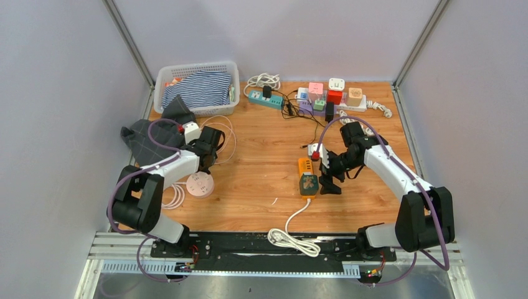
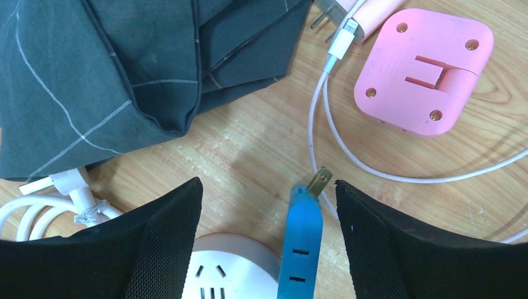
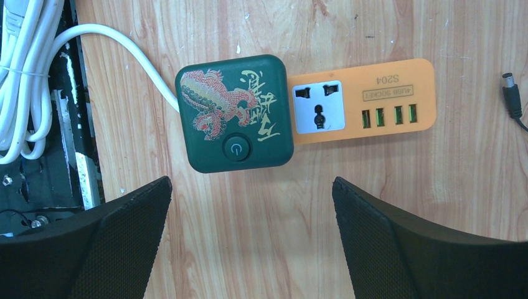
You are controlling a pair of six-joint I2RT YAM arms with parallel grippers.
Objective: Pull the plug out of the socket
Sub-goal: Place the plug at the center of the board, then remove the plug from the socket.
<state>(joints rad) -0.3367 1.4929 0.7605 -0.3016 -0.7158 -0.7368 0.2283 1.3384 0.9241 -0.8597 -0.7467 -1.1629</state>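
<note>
Place: looking like a robotics lab test cell.
Walls: plain grey panels w/ metal posts (image 1: 131,43) boxing in a wooden table (image 1: 261,168) on 3 sides.
Arms: left arm (image 1: 168,167) & right arm (image 1: 392,167) sitting bolted to a rail (image 1: 236,249) at the near edge.
Clutter: power strips (image 1: 330,96), basket (image 1: 196,65) of cloth lying around.

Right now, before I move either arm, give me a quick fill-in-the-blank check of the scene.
The dragon-printed block is dark ____. The power strip next to it is ____. That strip has ____ USB ports. The plug between the left tool's fingers is ____.
Missing: green; orange; four; blue.
</note>
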